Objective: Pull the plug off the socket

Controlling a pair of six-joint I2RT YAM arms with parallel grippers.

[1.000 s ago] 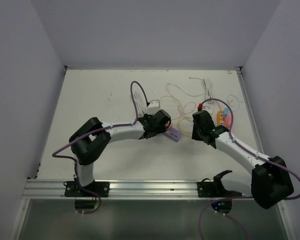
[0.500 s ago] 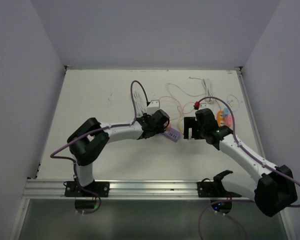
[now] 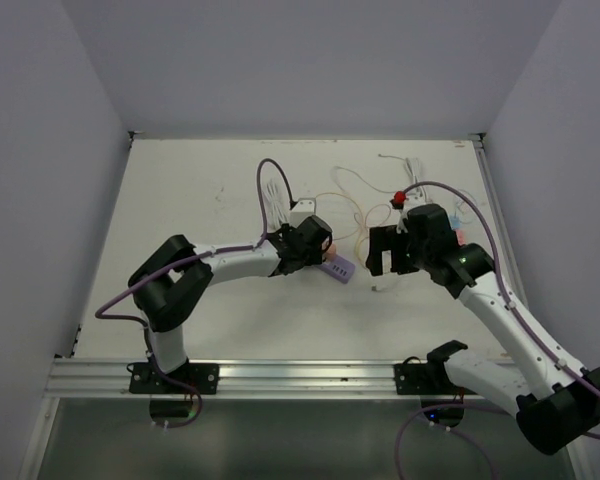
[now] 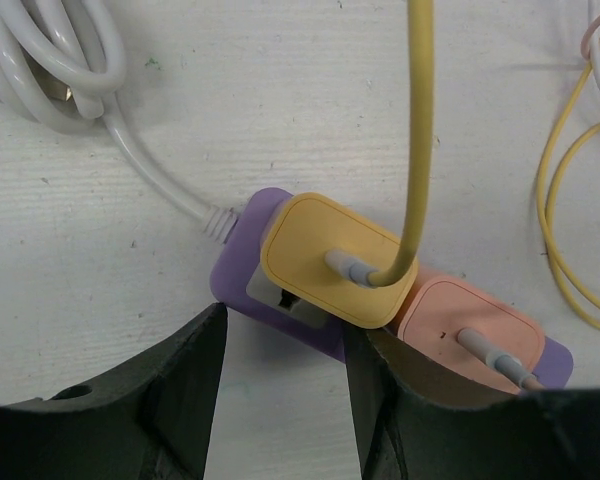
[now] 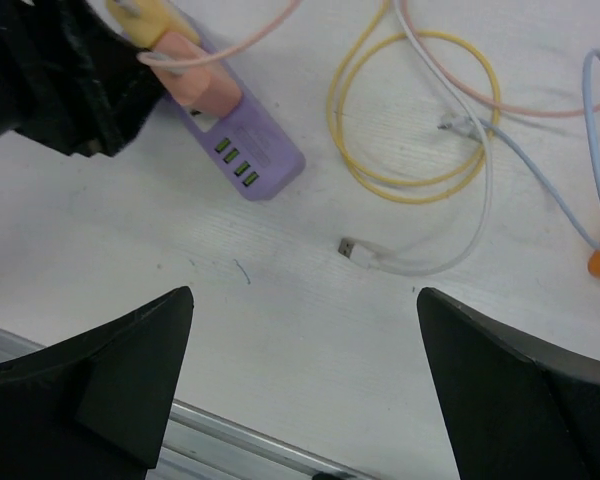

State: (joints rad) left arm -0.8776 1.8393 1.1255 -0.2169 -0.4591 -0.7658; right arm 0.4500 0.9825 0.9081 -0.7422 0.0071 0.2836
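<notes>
The yellow plug (image 4: pixel 335 262) sits in the purple power strip (image 4: pixel 238 272) at the end where the strip's white cord (image 4: pixel 55 60) enters, and its yellow cable (image 4: pixel 420 100) bends up and away from its top face. A peach plug (image 4: pixel 470 325) sits in the next socket, touching the yellow one. The strip lies flat near the middle of the white table (image 3: pixel 180 200). The left claw (image 4: pixel 285 345) hangs right over the strip's near edge with its two black fingers (image 4: pixel 180 400) partly apart. The edge of the strip shows in the gap between them, and neither finger visibly pinches the plug or the strip. The right claw (image 5: pixel 302 300) hovers above bare table just beside the strip's free end, where four green ports (image 5: pixel 238 160) show. Its fingers are spread wide and it holds nothing. Below it lies a loose white cable (image 5: pixel 420 262) with a metal connector at its tip. A yellow loop of cable (image 5: pixel 410 180) and a blue cable (image 5: pixel 588 130) lie farther off.
</notes>
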